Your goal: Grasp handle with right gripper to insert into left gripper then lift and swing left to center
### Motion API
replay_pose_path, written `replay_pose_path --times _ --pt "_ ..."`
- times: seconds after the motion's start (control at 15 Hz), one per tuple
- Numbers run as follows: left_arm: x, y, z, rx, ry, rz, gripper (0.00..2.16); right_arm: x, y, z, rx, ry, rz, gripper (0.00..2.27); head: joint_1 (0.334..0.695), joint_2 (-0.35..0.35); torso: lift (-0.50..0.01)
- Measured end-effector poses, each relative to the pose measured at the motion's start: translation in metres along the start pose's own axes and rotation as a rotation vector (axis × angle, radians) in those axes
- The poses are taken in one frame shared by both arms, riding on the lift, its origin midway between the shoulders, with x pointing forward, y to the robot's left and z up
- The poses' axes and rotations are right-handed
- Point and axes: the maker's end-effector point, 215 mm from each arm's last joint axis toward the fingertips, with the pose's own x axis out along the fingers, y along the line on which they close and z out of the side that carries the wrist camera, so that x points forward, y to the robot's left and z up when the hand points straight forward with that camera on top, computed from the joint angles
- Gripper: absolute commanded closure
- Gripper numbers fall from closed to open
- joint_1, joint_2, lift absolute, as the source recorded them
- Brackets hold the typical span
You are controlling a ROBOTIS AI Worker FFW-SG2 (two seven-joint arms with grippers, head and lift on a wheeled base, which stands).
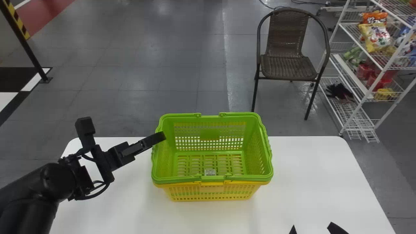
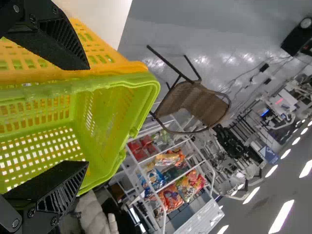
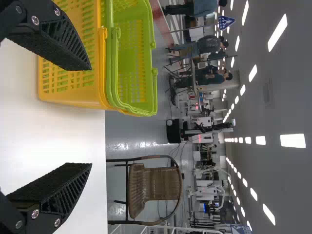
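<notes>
Item one, before you on the table (image 1: 308, 175): green basket (image 1: 209, 135), seated in a yellow basket (image 1: 211, 192), upright, mouth facing up, long axis running left to right, handle (image 1: 211, 178) folded along the near long rim

Item two, at your left: left gripper (image 1: 124, 128), fingers spread wide, nothing held, one finger overlapping the green basket's left rim in the head view; whether it touches, you cannot tell

Item three, at your near right: right gripper (image 1: 314, 228), fingers well parted, nothing held, near the table's near side, apart from both baskets
</notes>
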Motion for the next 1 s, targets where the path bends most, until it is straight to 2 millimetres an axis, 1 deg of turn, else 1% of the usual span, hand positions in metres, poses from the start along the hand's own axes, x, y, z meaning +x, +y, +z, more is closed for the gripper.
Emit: replay_pose_path --times 0.47,0.6,0.87,1.0 --pt "0.005 -0.004 -0.001 -0.005 0.029 -0.010 0.12 -0.002 -0.006 -0.002 -0.005 0.005 -0.009 0.12 0.695 -0.015 0.000" --pt "0.006 -0.007 0.003 -0.006 0.028 -0.016 0.12 -0.002 -0.006 -0.002 -0.005 0.006 -0.011 0.12 0.695 -0.016 0.000" --pt "0.006 -0.015 0.008 -0.018 0.040 -0.035 0.12 -0.003 -0.008 -0.004 -0.004 0.008 -0.014 0.12 0.695 -0.022 0.000" --pt "0.005 -0.024 0.006 -0.043 0.056 -0.063 0.12 -0.004 -0.009 -0.005 -0.004 0.009 -0.017 0.12 0.695 -0.028 0.000"
